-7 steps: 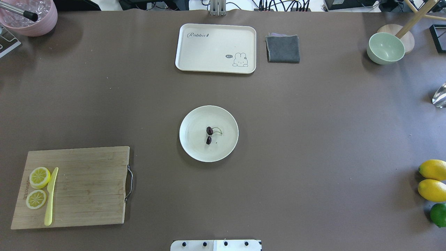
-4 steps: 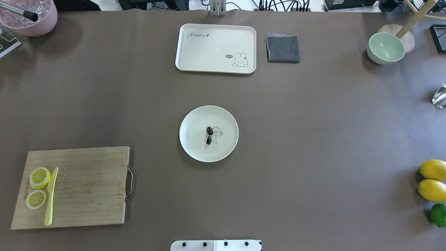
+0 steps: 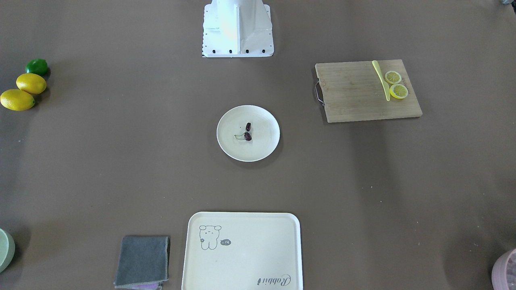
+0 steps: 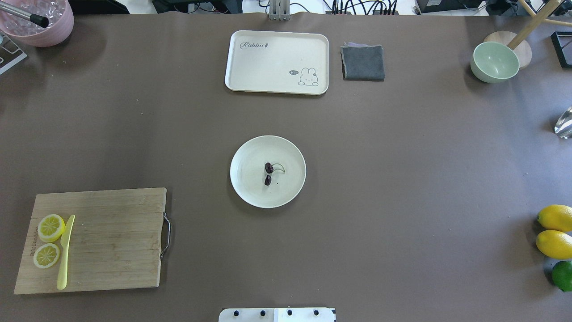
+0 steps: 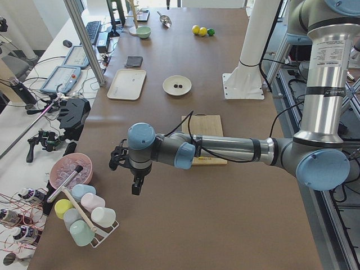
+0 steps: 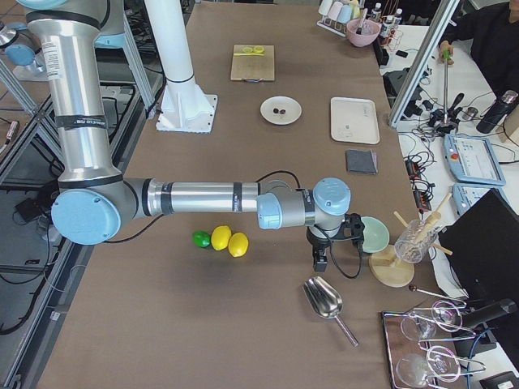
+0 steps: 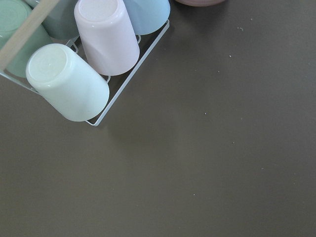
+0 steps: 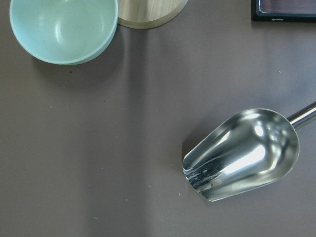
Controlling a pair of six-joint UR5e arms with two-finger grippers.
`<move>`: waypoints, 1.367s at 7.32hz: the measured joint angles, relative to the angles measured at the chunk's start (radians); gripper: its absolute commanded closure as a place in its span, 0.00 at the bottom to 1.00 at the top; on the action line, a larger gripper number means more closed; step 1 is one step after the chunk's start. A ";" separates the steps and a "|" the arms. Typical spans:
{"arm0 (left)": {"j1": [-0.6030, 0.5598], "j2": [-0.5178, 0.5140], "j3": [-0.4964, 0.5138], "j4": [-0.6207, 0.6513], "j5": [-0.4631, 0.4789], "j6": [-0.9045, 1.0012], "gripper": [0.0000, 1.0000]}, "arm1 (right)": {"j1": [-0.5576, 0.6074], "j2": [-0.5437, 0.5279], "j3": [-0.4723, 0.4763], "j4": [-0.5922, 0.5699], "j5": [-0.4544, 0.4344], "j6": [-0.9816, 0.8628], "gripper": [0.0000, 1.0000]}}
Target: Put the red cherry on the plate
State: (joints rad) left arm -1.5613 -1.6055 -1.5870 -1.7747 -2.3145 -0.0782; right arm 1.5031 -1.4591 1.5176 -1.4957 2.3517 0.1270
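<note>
Table (image 4: 402,179): lying under a brown covering.
Left gripper (image 5: 136,185): hanging above pastel cups (image 7: 106,39); jaw spread, cannot tell.
Right gripper (image 6: 319,258): hanging above a metal scoop (image 8: 242,153) and green bowl (image 8: 61,27); likewise cannot tell.
Plate (image 4: 250,188): sitting mid-table.
Red cherry (image 4: 268,168): lying at the plate's middle.

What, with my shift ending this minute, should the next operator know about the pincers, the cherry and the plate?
Left pincer: hangs over the table end by the cup rack, far from the plate. Only a side view shows it, so I cannot tell whether it is open or shut.
Right pincer: at the opposite end, between the green bowl and the metal scoop. Its state cannot be told either.
Red cherry: lies near the middle of the plate, free of both pincers.
Done: the cherry is on the plate.
Left: seemingly nothing for this task.
</note>
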 measured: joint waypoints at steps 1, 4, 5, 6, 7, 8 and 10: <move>0.000 0.000 0.000 0.000 0.000 0.000 0.02 | 0.000 0.000 0.036 -0.053 -0.004 -0.003 0.00; 0.001 -0.003 -0.002 0.000 0.000 0.000 0.02 | 0.000 -0.015 0.074 -0.097 -0.013 -0.015 0.00; 0.001 -0.003 -0.003 0.000 0.000 0.000 0.02 | 0.000 -0.022 0.075 -0.096 -0.016 -0.017 0.00; 0.001 -0.004 -0.005 0.000 0.000 0.000 0.02 | 0.000 -0.026 0.075 -0.096 -0.025 -0.017 0.00; 0.001 -0.004 -0.006 0.000 0.000 0.000 0.02 | 0.000 -0.028 0.075 -0.095 -0.035 -0.017 0.00; 0.001 -0.004 -0.006 0.000 0.000 0.000 0.02 | 0.000 -0.028 0.076 -0.095 -0.038 -0.017 0.00; 0.000 -0.003 -0.005 0.000 0.001 0.000 0.02 | 0.000 -0.029 0.078 -0.095 -0.037 -0.017 0.00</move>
